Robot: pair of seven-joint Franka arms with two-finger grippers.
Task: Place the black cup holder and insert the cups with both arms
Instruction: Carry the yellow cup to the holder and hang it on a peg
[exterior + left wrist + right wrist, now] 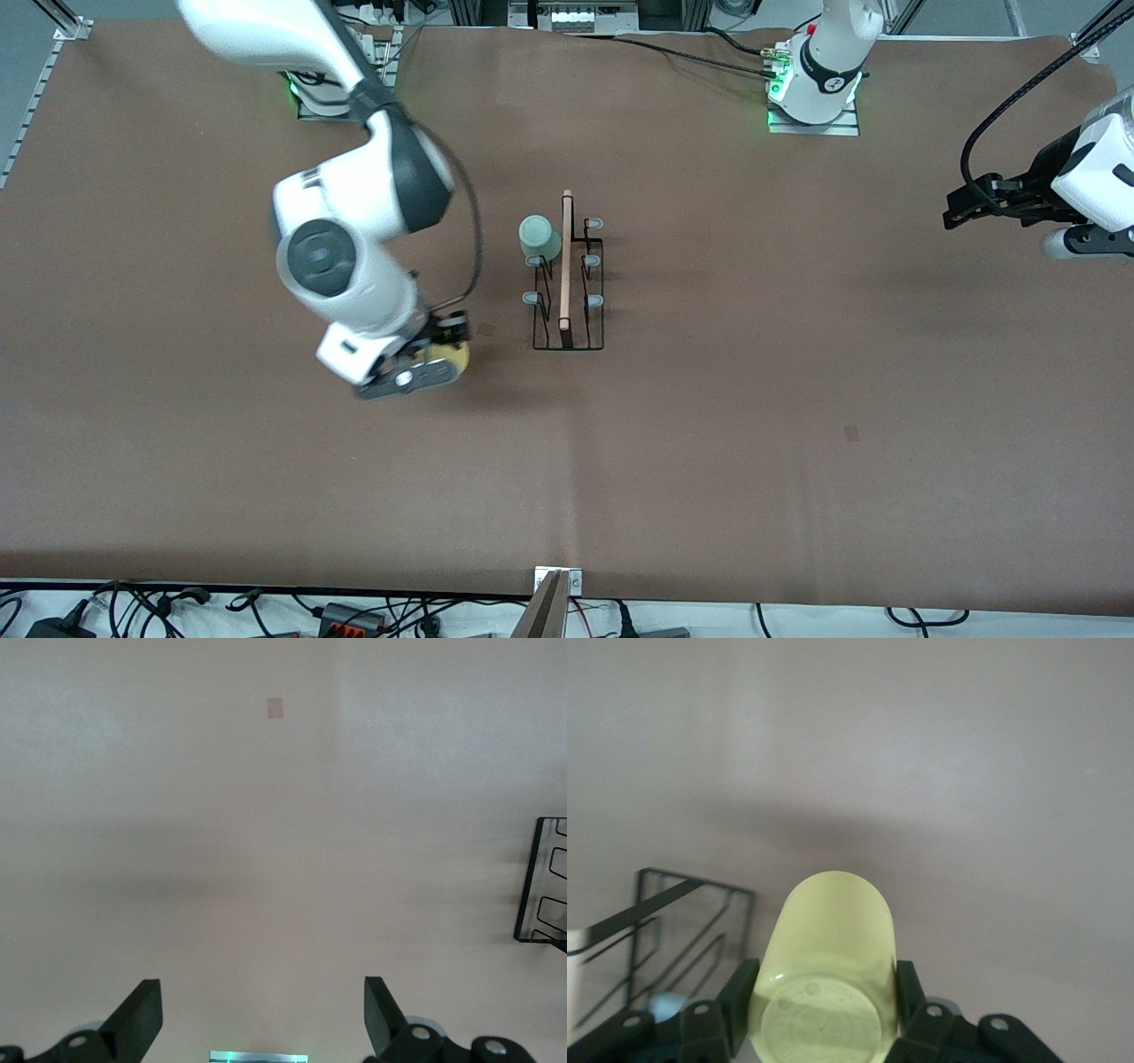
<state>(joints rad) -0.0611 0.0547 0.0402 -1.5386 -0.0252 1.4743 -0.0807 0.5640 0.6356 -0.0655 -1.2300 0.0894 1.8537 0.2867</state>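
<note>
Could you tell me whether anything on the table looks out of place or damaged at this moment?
Nothing stands out. The black cup holder stands upright mid-table with the mint green cup set on one prong. The right gripper grips the yellow cup beside the holder; the left gripper waits open at the left arm's end.

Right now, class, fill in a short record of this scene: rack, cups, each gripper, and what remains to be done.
rack: black cup holder stands mid-table, wooden rod on top
cup on rack: mint green cup sits upturned on a prong at the rack's end farther from the front camera
cup in transit: yellow cup, held
right gripper: shut on the yellow cup, beside the rack
left gripper: open, empty, waiting at the left arm's end of the table
remaining: yellow cup not yet on a prong
</note>
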